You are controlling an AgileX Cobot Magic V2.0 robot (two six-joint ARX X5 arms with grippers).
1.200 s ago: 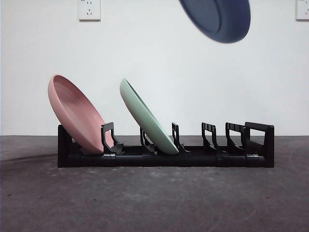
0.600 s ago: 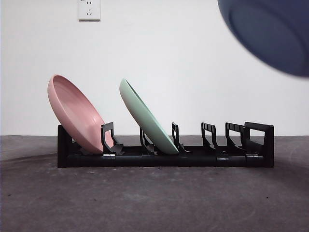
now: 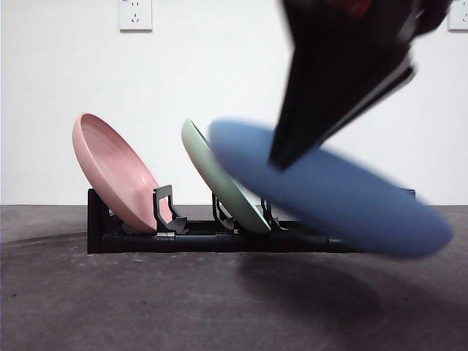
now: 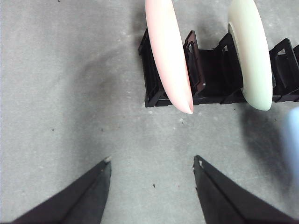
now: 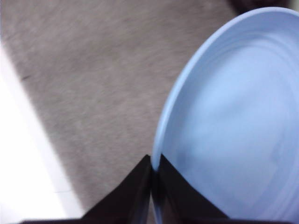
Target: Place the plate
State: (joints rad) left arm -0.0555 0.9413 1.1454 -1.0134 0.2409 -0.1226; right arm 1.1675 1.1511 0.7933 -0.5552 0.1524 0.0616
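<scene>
My right gripper (image 5: 155,169) is shut on the rim of a blue plate (image 5: 233,116). In the front view this gripper (image 3: 285,155) comes down from the top right and holds the blue plate (image 3: 336,194) tilted, low in front of the right part of the black rack (image 3: 131,238). A pink plate (image 3: 113,170) and a green plate (image 3: 223,179) lean in the rack's left slots. My left gripper (image 4: 152,163) is open and empty above the table, near the rack's left end (image 4: 152,88), with the pink plate (image 4: 168,51) and green plate (image 4: 252,51) in its view.
The grey table (image 3: 146,300) lies in front of the rack. A white wall with an outlet (image 3: 135,14) stands behind. The rack's right slots are hidden behind the blue plate.
The blue plate has come down from the top right corner to low in front of the rack's right part. The dark arm now shows above it.
</scene>
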